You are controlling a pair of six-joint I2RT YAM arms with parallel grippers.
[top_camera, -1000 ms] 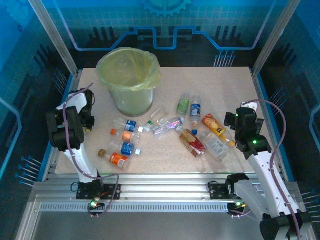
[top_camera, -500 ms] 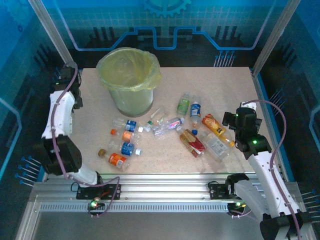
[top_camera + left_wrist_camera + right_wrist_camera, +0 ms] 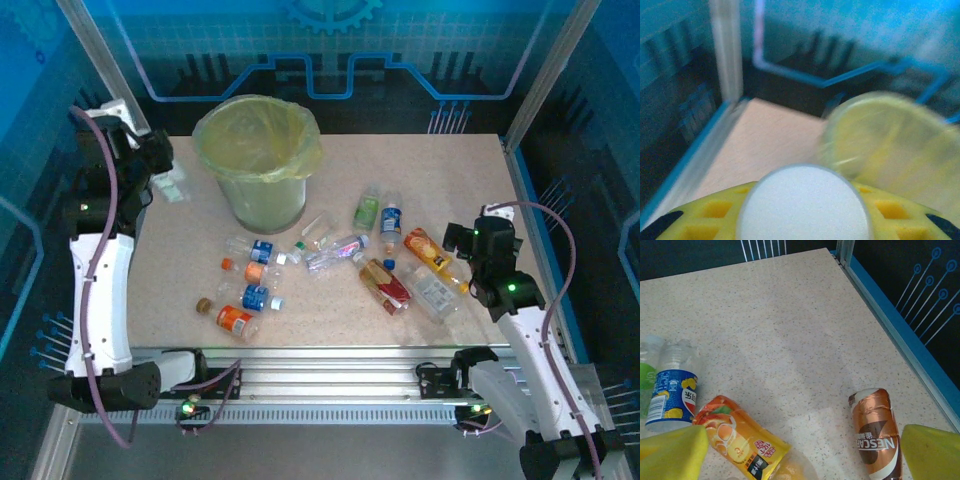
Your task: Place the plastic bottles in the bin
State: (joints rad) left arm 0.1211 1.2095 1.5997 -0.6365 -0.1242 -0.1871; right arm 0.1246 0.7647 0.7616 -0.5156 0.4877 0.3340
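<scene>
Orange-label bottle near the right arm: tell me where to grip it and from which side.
Grip the orange-label bottle at its labelled mid-body, coming straight down with the open right pincer. It lies flat on its side on the table, so both round flanks are exposed. Set the fingers across its long axis. The end near the blue-label bottle looks more crowded.
</scene>
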